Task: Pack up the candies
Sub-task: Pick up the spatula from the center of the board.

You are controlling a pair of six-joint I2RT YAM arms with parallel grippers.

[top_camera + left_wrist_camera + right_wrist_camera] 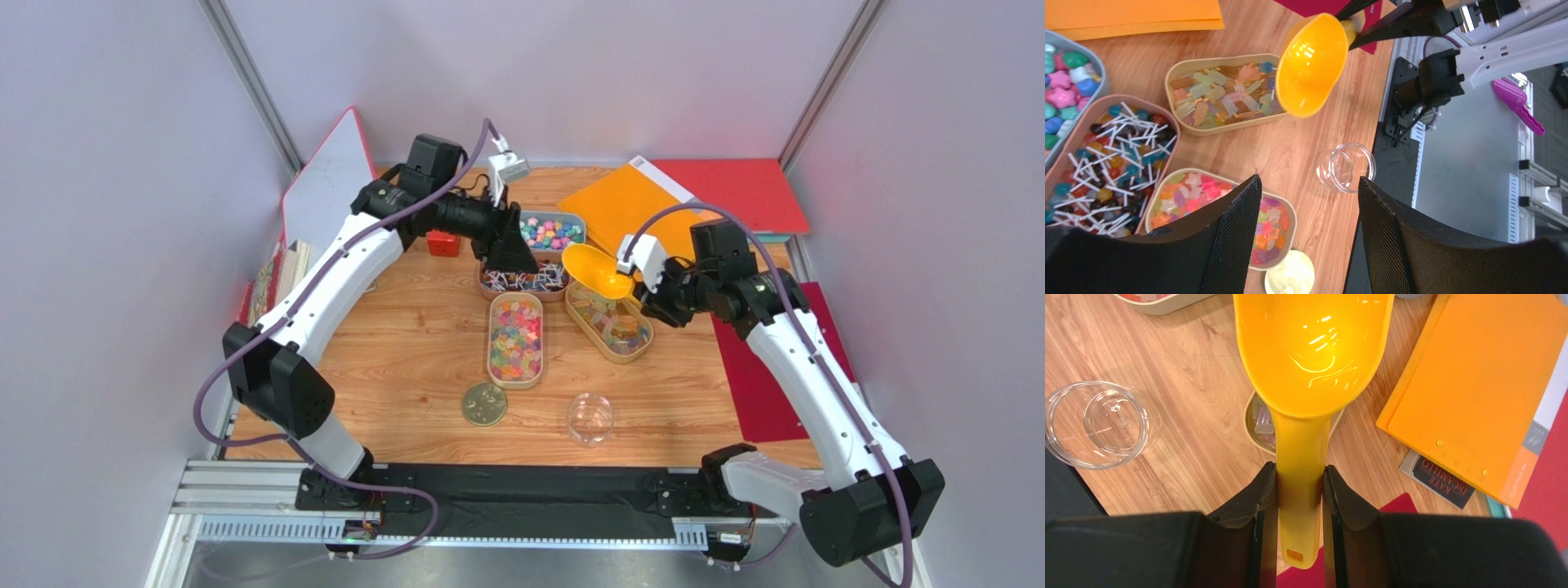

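Candies (515, 337) fill four shallow, round-edged trays (492, 349) clustered at the centre of the top view: glossy gummies and wrapped bits. Below them you have bare wood around the clear jar (590, 418). Your right gripper (1300, 487) clamps the smooth yellow scoop (1309, 349) by its handle. Your left gripper (1309, 184) hangs empty, jaws apart.

The scoop (1315, 361) is yellow, the candies (515, 337) multicoloured (pink, green, orange), the table (405, 331) wood-grained.
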